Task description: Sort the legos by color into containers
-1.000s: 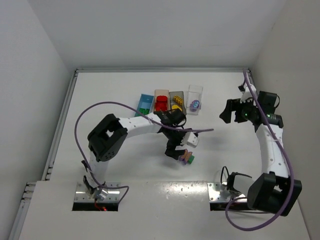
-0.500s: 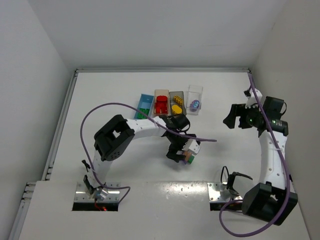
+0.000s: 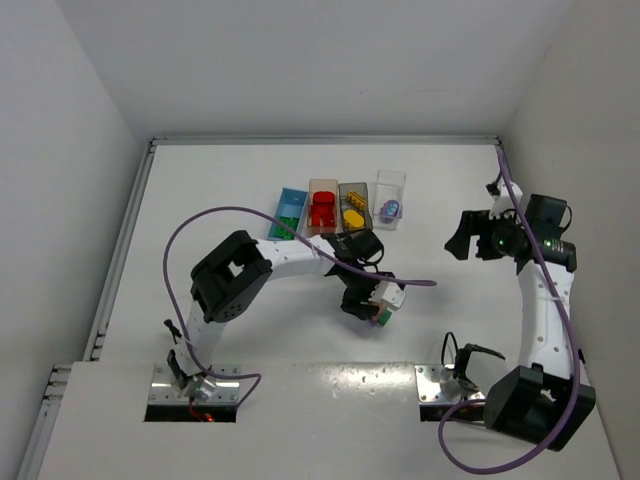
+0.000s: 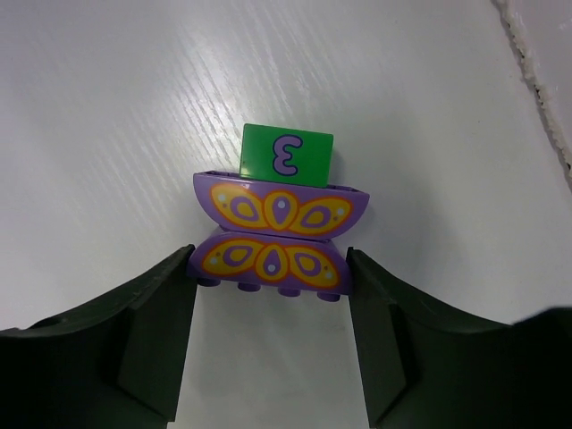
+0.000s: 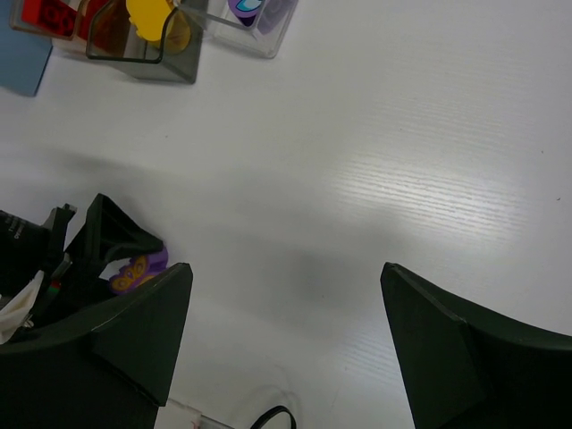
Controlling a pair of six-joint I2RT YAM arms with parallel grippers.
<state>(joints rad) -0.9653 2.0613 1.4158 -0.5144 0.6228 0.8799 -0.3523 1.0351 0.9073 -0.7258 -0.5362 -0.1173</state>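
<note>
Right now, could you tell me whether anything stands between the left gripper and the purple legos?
Nothing visible does. The left gripper is closed around the purple butterfly legos, touching the two ends of the lower brick. The green lego lies beyond them, on the far side from the gripper, so it is not in the way.

Bright, even, diffuse light falls from above in all three views. The white table (image 3: pixel 200 200) looks light to mid grey, and a soft sheen lies on it right of centre in the right wrist view. Shadows are faint and soft-edged: a grey smudge under the left arm (image 3: pixel 285 255) in the overhead view, and a broad pale band across the left half of the right wrist view. The left wrist view is sharp on the purple brick (image 4: pixel 271 261), while the dark fingers (image 4: pixel 152 349) in its lower corners look slightly soft
</note>
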